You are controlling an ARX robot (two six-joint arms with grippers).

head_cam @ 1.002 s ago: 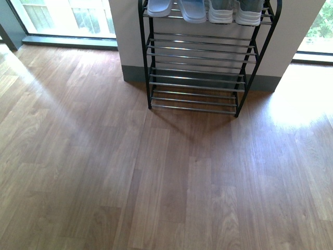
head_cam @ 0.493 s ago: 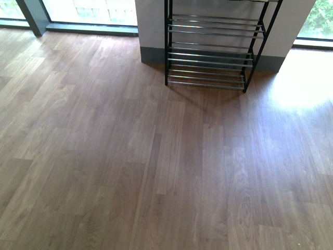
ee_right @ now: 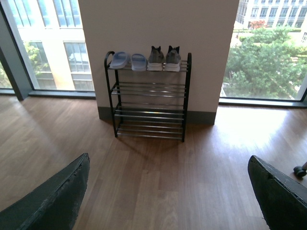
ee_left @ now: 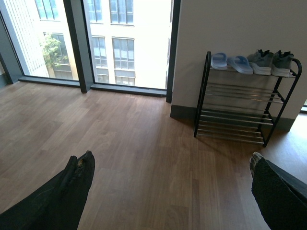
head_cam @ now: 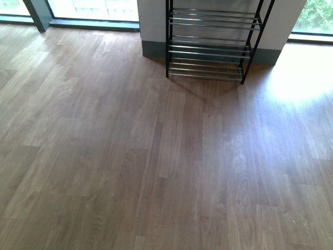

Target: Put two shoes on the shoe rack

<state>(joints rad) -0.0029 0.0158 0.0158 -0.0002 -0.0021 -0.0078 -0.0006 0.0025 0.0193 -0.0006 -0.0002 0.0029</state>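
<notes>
My two shoes (ee_right: 163, 58), grey sneakers w/ white soles, sit side by side on the top tier of the shoe rack (ee_right: 149, 103), heels facing out, just beside a pair of pale blue slippers (ee_right: 128, 61). Rack stands against a white wall btwn big windows, on wood floor (head_cam: 156, 156). My left gripper (ee_left: 168, 184) and right gripper (ee_right: 168, 189) both hang spread wide, holding nothing, well apart from the rack.

One shoe rack (ee_right: 149, 98), four tiers of bars. Top tier: two grey sneakers (ee_right: 164, 58), two pale blue slippers (ee_right: 128, 61). Lower three tiers bare. One wall pillar (ee_right: 158, 24) behind, windows either side.
</notes>
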